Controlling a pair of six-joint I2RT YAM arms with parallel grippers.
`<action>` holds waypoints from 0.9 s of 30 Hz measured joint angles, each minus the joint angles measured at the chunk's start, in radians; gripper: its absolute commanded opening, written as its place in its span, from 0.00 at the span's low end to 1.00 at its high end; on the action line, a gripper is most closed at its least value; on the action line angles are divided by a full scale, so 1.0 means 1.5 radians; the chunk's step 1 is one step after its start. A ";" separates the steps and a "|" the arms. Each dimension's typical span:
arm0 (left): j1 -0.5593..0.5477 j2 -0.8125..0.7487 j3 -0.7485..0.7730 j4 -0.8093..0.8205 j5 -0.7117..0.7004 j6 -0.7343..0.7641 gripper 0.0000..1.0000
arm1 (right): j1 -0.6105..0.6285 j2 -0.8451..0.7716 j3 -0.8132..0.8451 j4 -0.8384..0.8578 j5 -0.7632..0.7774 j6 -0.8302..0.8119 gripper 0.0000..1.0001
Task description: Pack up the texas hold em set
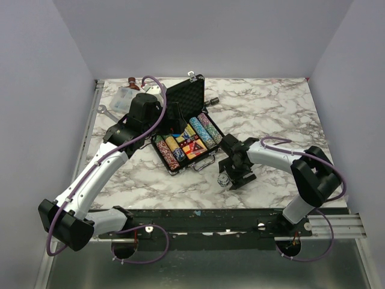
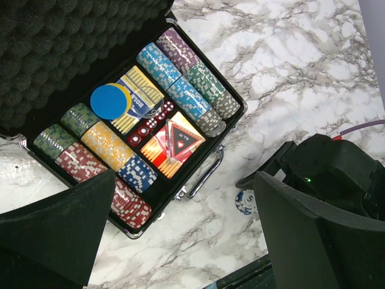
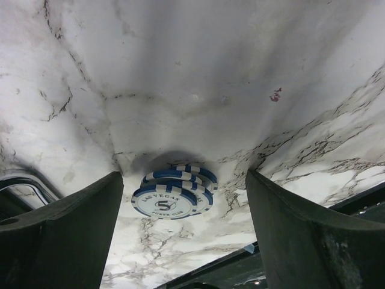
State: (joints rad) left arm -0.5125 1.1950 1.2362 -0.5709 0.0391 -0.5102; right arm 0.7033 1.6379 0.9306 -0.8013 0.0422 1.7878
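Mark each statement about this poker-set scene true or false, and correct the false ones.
1. The briefcase stands open, lid raised. True.
2. The right gripper is shut on a chip. False: its fingers stand apart either side of the loose chips, which lie stacked on the table.
3. A blue disc lies on a card box inside the case. True.
4. The loose chips are in the case. False: they lie outside it, on the marble.
5. The left gripper holds a card box. False: it is open and empty above the case.
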 measured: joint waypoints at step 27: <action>0.000 0.000 0.000 0.000 0.003 0.000 0.96 | -0.001 0.032 0.025 -0.010 -0.030 0.011 0.48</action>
State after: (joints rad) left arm -0.5125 1.1950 1.2362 -0.5709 0.0433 -0.5106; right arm 0.7013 1.6852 0.9684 -0.8169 -0.0021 1.8042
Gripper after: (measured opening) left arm 0.963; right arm 0.553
